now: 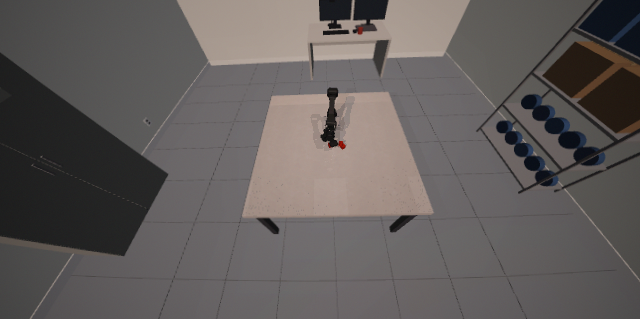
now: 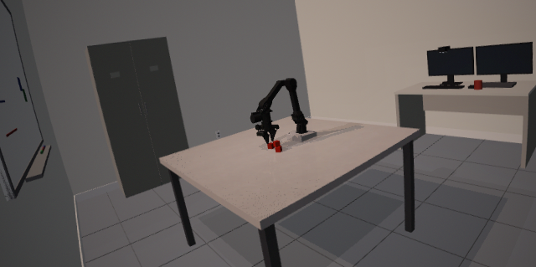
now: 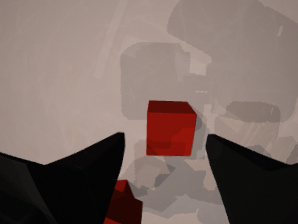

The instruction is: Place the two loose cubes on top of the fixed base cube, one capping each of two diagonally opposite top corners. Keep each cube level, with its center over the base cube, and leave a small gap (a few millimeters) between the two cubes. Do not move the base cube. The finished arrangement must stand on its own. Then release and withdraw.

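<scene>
My gripper [image 3: 166,140] [image 1: 328,138] [image 2: 268,136] is open and empty, hanging low over the table [image 1: 300,194] [image 2: 234,179]. In the wrist view a red cube [image 3: 170,128] lies flat on the table, framed in the gap between the two fingertips and below them. A second red cube [image 3: 121,215] lies nearer, turned at an angle and partly hidden behind the left finger. In the top and exterior views the red cubes [image 1: 342,145] [image 2: 278,148] sit close together just in front of the gripper. I cannot tell which cube is the fixed base.
The arm's base mount [image 2: 304,136] stands on the table behind the cubes. A desk with two monitors [image 1: 352,9] is at the far wall. A shelf rack [image 1: 565,124] stands to the right of the table.
</scene>
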